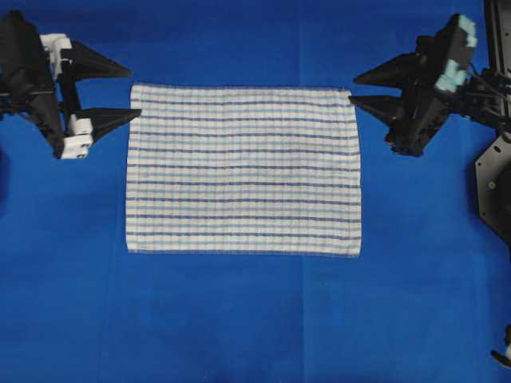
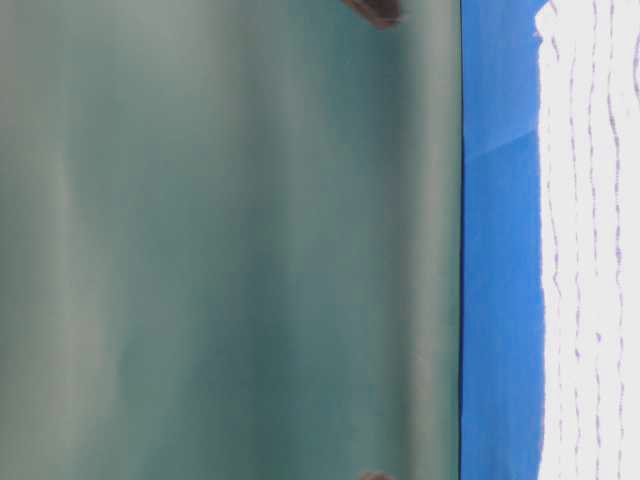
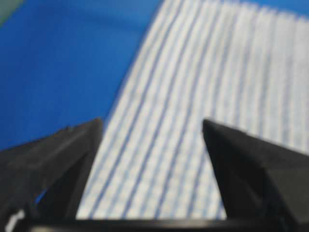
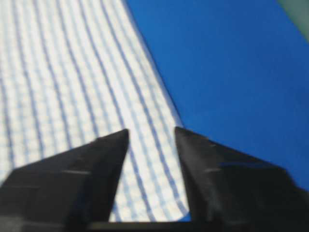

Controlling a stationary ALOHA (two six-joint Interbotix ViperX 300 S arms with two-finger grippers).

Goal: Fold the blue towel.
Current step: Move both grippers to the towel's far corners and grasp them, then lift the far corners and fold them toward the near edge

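Note:
The blue towel (image 1: 243, 171), white with dark-blue and pale-blue check stripes, lies flat and unfolded in the middle of the table. My left gripper (image 1: 134, 92) is open at the towel's far-left corner, one fingertip over its left edge. My right gripper (image 1: 352, 89) is open at the far-right corner, with its fingertips at the edge. In the left wrist view the towel (image 3: 203, 96) spreads out beyond and below the open left gripper (image 3: 152, 122). The right wrist view shows the towel (image 4: 72, 72) under the open right gripper (image 4: 151, 129), its corner between the fingers. Neither gripper holds anything.
The plain blue table covering (image 1: 239, 319) surrounds the towel on all sides. A black arm base (image 1: 495, 183) stands at the right edge. The table-level view is turned sideways and shows a green wall (image 2: 220, 240), a strip of the covering (image 2: 500, 300) and the towel (image 2: 590, 240).

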